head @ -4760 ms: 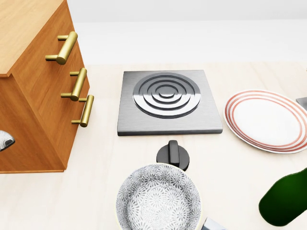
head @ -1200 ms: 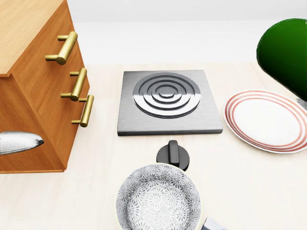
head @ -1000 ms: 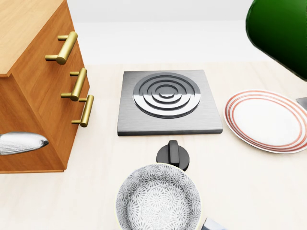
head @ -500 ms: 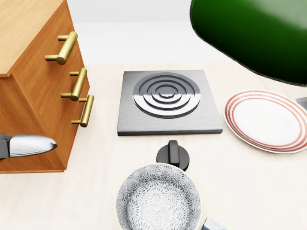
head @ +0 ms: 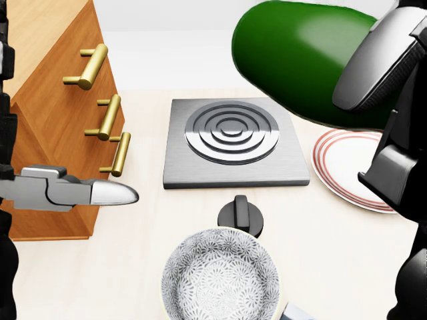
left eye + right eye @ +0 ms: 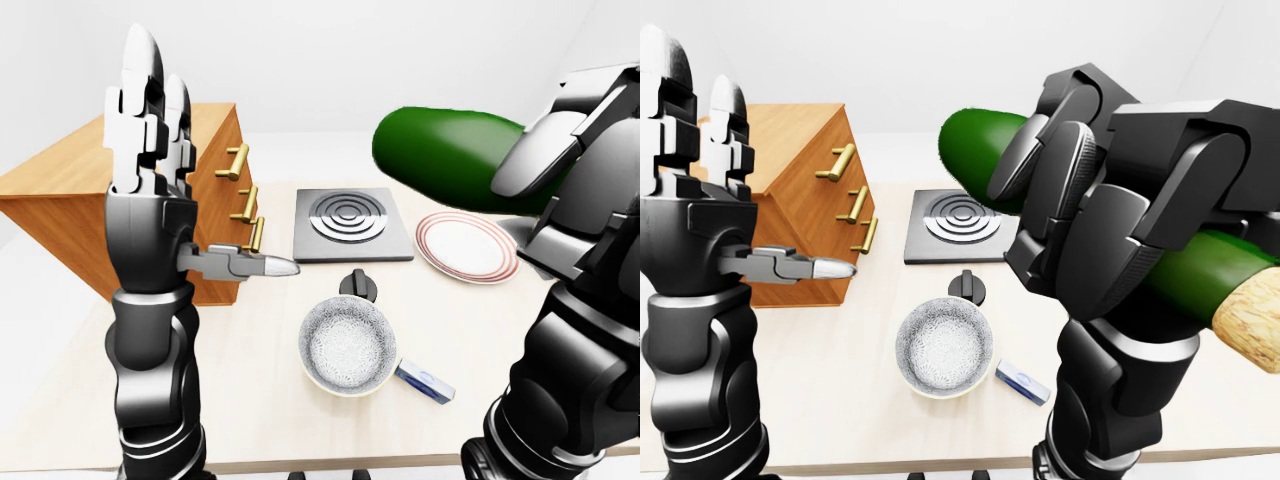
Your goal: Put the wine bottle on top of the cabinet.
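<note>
My right hand [image 5: 393,100] grips the green wine bottle [image 5: 300,60], held tilted above the surface's [image 5: 133,267] far right part, over the striped plate [image 5: 347,167]. My left hand's fingers [image 5: 100,193] stand open beside the wooden cabinet [image 5: 47,140]. The hob [image 5: 233,140], knob [image 5: 241,215] and patterned bowl [image 5: 220,277] lie midway.

A pale, cream-coloured counter [image 6: 250,380] fills the lower part of the left-eye view, its near edge running along the bottom. Beyond it rises a plain white wall [image 6: 330,60], evenly and softly lit, without marks. A strip of white floor [image 6: 25,270] shows at the left edge of that view, beside the counter.
</note>
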